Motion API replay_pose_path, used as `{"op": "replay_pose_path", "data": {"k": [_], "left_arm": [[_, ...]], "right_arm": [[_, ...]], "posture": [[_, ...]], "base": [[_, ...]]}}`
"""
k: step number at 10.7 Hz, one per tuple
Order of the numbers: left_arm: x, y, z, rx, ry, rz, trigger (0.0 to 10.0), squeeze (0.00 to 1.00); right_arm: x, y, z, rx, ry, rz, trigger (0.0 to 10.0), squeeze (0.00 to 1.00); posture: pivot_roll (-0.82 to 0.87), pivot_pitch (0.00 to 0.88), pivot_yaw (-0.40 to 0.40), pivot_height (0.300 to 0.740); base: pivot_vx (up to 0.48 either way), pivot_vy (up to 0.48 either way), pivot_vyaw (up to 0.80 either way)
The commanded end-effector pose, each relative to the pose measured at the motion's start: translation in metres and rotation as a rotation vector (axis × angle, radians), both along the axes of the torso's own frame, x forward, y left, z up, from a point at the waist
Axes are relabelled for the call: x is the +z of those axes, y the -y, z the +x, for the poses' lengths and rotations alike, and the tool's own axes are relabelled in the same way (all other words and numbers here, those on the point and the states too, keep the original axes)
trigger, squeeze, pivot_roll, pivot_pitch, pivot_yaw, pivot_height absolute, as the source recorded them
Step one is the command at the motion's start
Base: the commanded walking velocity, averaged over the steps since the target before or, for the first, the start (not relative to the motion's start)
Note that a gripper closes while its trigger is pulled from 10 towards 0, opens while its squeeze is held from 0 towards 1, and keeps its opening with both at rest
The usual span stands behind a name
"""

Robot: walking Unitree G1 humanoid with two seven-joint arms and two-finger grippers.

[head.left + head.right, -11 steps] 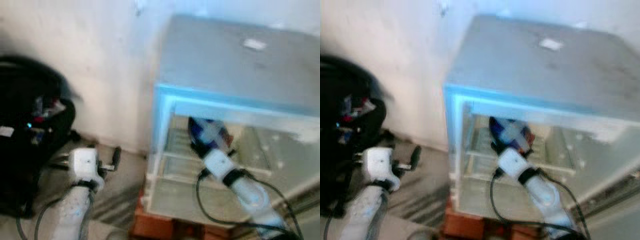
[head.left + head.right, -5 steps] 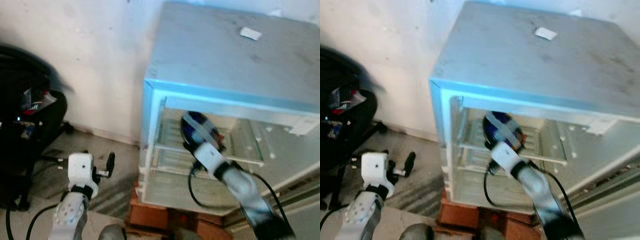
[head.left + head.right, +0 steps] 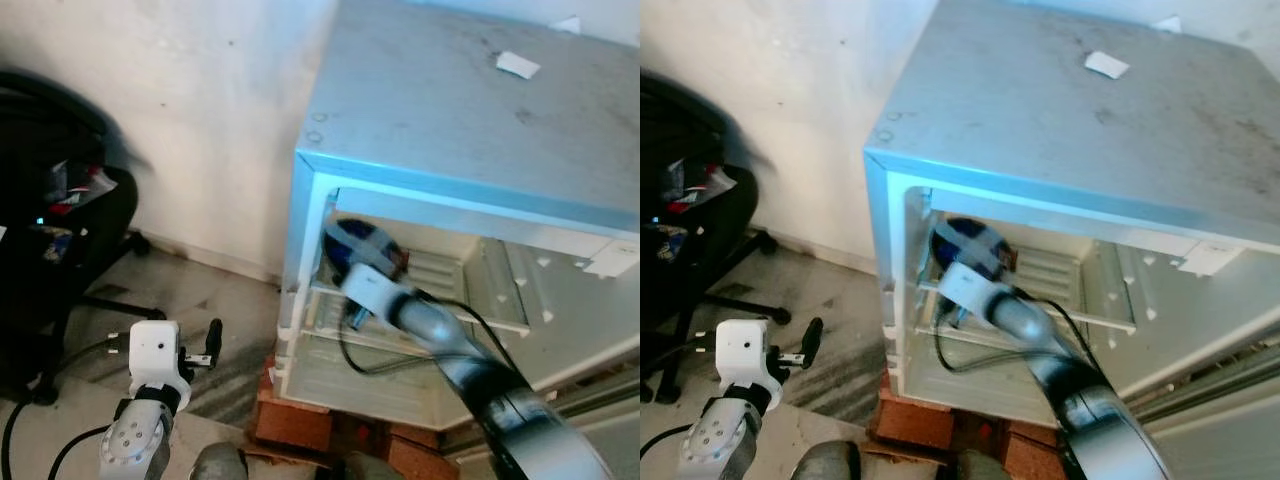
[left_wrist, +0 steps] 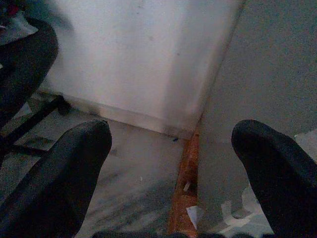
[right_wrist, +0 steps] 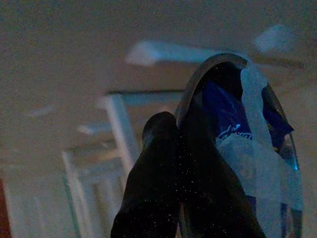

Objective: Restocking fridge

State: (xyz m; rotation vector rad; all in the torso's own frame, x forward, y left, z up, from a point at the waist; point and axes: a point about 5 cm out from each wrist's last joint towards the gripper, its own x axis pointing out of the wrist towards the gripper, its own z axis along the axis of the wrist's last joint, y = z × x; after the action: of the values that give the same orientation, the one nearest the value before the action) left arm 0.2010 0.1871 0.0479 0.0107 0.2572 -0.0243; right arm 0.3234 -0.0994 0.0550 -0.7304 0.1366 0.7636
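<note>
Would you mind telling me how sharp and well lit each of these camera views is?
Left eye view: bright, fridge sharp, right arm motion-blurred near the bowl. Right eye view: much the same. Left wrist view: dim, its fingers soft. Right wrist view: very dark, the bowl hazy beside the right pincer.

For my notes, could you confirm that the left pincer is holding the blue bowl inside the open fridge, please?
Not quite: it is the right pincer that holds the blue bowl inside the open fridge, as the right eye view shows. The left pincer is open and holds nothing, low beside the fridge.
</note>
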Motion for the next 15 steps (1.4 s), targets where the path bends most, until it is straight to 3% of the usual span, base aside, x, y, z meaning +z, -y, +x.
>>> {"op": "replay_pose_path", "data": {"k": [1,3,4,6,9,11,15], "left_arm": [[0.002,0.003,0.002,-0.008,0.0,0.007,10.0,0.0],[0.008,0.0,0.004,0.011,0.033,0.022,10.0,0.0],[0.008,-0.001,0.004,0.014,0.026,0.025,10.0,0.0],[0.009,-0.001,0.006,0.019,0.042,0.023,10.0,0.0],[0.007,0.005,0.007,0.005,0.036,0.019,10.0,0.0],[0.006,0.006,0.007,0.004,0.03,0.017,10.0,0.0],[0.003,0.007,0.011,-0.013,0.019,0.019,10.0,0.0]], "right_arm": [[0.006,-0.012,0.005,0.052,0.042,-0.04,10.0,0.0],[0.023,-0.021,0.022,0.005,0.068,-0.038,10.0,0.0],[0.025,-0.021,0.024,-0.007,0.067,-0.03,10.0,1.0],[0.024,-0.016,0.024,-0.028,0.084,-0.018,10.0,1.0],[0.039,0.008,0.03,-0.132,0.159,0.162,10.0,1.0],[0.035,0.03,0.018,-0.149,0.183,0.248,10.0,1.0],[0.02,0.055,-0.002,-0.206,0.158,0.295,10.0,1.0]], "posture": [[0.21,0.125,-0.11,0.74],[0.21,0.122,-0.11,0.74],[0.21,0.122,-0.11,0.74],[0.21,0.118,-0.112,0.74],[0.2,0.119,-0.115,0.74],[0.19,0.118,-0.118,0.74],[0.17,0.114,-0.113,0.74]], "base": [[0.0,0.0,0.0],[0.0,0.0,0.0],[0.0,0.0,0.0],[0.0,0.0,0.0],[0.0,0.0,0.0],[0.0,0.0,0.0],[0.0,0.0,0.0]]}}
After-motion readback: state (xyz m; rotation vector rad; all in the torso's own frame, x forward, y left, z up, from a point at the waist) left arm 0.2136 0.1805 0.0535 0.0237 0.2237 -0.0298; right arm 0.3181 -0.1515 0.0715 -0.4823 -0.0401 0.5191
